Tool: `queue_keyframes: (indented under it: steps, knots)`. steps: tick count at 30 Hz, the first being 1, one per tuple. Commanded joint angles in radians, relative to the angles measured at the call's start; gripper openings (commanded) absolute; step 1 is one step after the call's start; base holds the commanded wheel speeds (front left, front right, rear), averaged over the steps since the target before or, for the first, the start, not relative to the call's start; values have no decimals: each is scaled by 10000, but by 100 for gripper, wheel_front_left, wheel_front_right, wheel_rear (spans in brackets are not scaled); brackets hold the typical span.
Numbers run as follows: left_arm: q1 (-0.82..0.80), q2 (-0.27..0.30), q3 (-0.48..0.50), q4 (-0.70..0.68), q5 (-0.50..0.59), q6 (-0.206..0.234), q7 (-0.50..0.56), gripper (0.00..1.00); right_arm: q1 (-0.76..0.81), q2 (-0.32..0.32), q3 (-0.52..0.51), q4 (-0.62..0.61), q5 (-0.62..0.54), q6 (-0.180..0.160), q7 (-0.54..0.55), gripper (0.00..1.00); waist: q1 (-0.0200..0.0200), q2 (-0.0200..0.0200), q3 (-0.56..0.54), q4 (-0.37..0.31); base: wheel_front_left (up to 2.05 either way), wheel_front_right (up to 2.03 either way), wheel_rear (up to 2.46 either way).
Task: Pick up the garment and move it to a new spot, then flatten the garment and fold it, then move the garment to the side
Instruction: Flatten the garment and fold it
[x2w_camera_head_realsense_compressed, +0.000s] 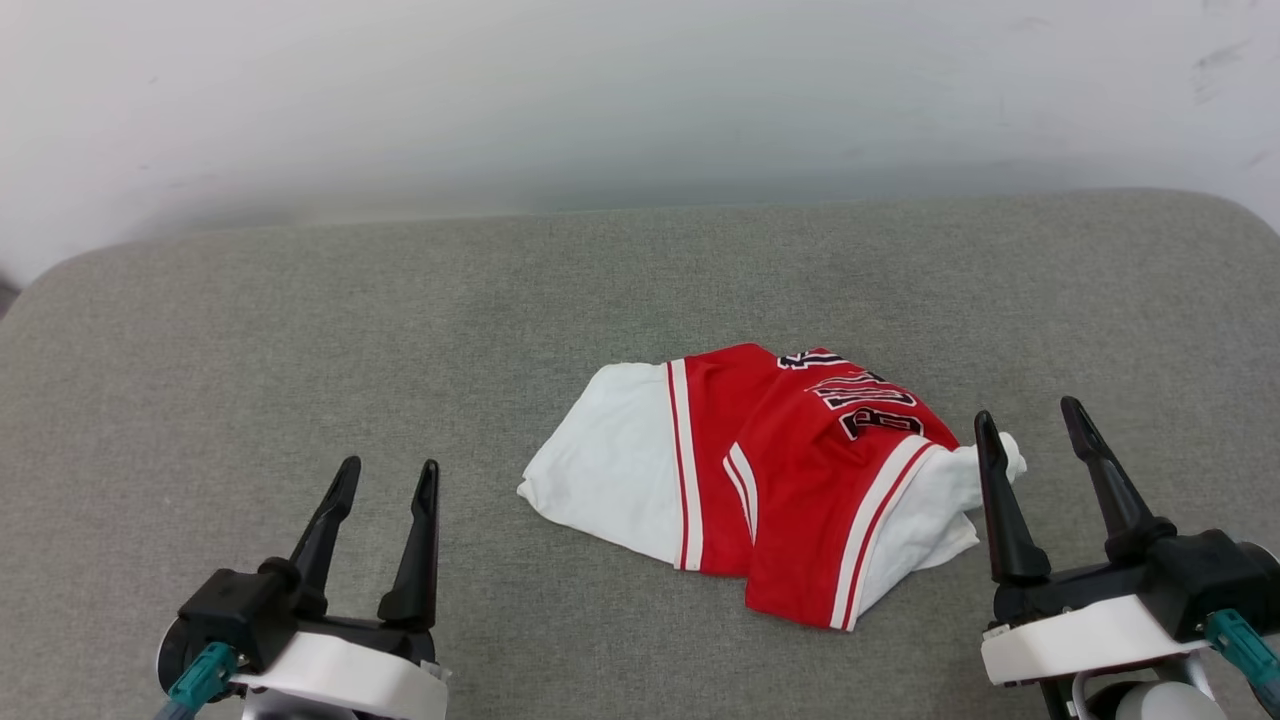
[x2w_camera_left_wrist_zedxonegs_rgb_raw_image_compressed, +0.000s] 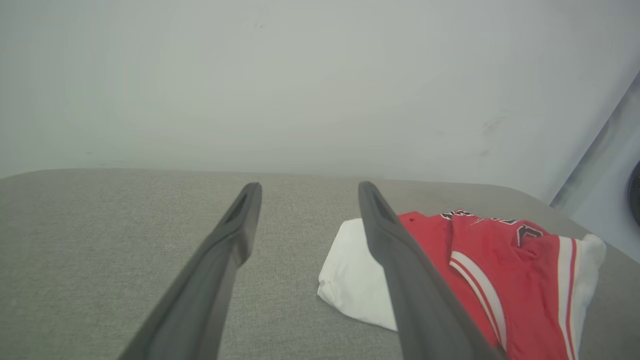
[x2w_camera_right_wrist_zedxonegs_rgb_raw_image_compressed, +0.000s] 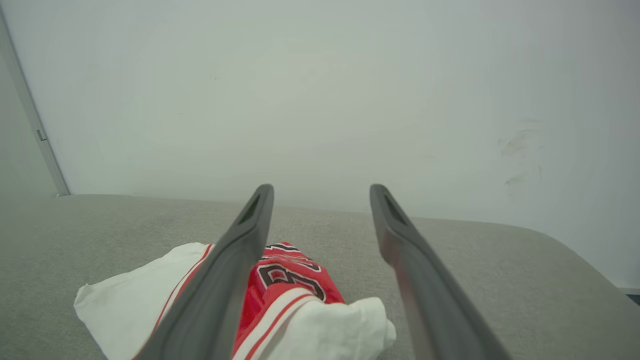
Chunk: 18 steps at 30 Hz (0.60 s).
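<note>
Starting nearest the robot, the left gripper (x2w_camera_head_realsense_compressed: 389, 467), a dark two-fingered pincer on a white wrist, hovers spread and empty, well apart from the cloth. The right gripper (x2w_camera_head_realsense_compressed: 1028, 411), its twin, is also spread and empty. Its inner finger is just beside a bunched white sleeve end, and I cannot tell whether they touch. Beyond them lies the garment (x2w_camera_head_realsense_compressed: 800, 480), a crumpled red soft-fabric sports shirt with white sleeves, red-and-white stripe trim and black white-outlined lettering. It sits right of centre on the grey woven padded surface (x2w_camera_head_realsense_compressed: 300, 330), which ends at a pale plain wall (x2w_camera_head_realsense_compressed: 640, 100). The shirt is doubled over itself, so a pinch at the sleeve would likely catch either one layer or several. It might then rise as a lump and land more tangled. A lift by the right side alone could leave the far white panel dragging on the textured cover. Thin fingers may also let soft cloth slip, or dig into the padding if they come in too low. Counted: two grippers, four fingers, one garment with two white areas showing, one surface, one wall.
</note>
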<state>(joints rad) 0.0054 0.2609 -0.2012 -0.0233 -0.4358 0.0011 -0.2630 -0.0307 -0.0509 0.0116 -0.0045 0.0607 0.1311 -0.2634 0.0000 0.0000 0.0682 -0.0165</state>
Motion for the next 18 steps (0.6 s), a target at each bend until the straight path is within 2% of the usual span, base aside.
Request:
queue_keyframes:
  steps: [1, 5, 8, 11, 18]
  knots:
    - [115, -4, 40, 61, 81, -85, -25, 100, 80, 13, 1, -50, 12, -7, -21, 100, 0, 0, 21, -12, 0, 0, 0]
    - [-64, 58, -42, 291, 282, -334, 0, 100, 106, 14, 23, -97, 45, -7, -21, 100, 0, 0, 145, -69, 0, 0, 0]
    - [-316, 213, -356, 357, 265, -479, 791, 100, 102, 14, 54, -136, -22, -7, -20, 100, 0, 0, 322, -133, 0, 0, 0]
    - [-845, 390, -528, 106, 134, -399, 2143, 100, 70, 14, 36, -202, -104, -7, -20, 100, 0, 0, 609, -154, 0, 0, 0]
    - [-2454, 676, -1037, -616, -2, 80, 6077, 100, -203, 14, 181, -310, -169, -7, -22, 100, 0, 0, 1451, -398, 0, 0, 0]
